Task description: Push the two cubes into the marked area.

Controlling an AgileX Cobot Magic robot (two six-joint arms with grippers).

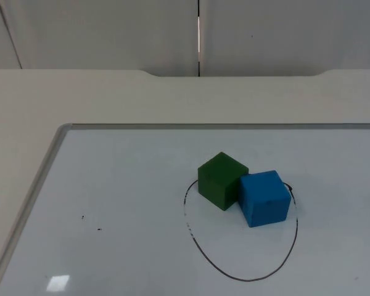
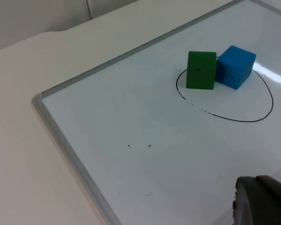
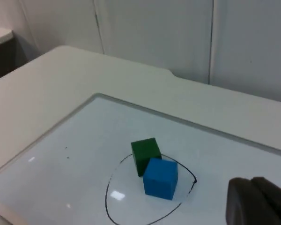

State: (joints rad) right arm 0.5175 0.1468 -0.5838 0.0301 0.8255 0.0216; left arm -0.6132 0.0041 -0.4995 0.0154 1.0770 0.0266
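A small green cube of matte, foam-like material [image 1: 222, 180] and a small blue cube of the same look [image 1: 264, 198] sit touching each other, corner to face, on a glossy white whiteboard with a grey metal frame [image 1: 47, 161] that lies on the pale counter [image 1: 80, 95]. Both cubes rest at the far edge of a hand-drawn black oval outline [image 1: 246, 279]; the green one appears to straddle the line on its far side, and the blue one sits close against or over the line near the oval's far right rim, so a short nudge toward the oval's middle looks to be what remains. Judged by their soft edges and dull surface, the cubes are probably light and slightly yielding, and the slick board should let them slide readily, perhaps spinning if struck off-centre; a flat, low push on a far face, through the middle of that face, seems safest, and no gripping is needed. The left end effector [image 2: 262, 201] and the right end effector [image 3: 257, 201] each hang well apart from the cubes, and whether either is spread or pressed together cannot be told.
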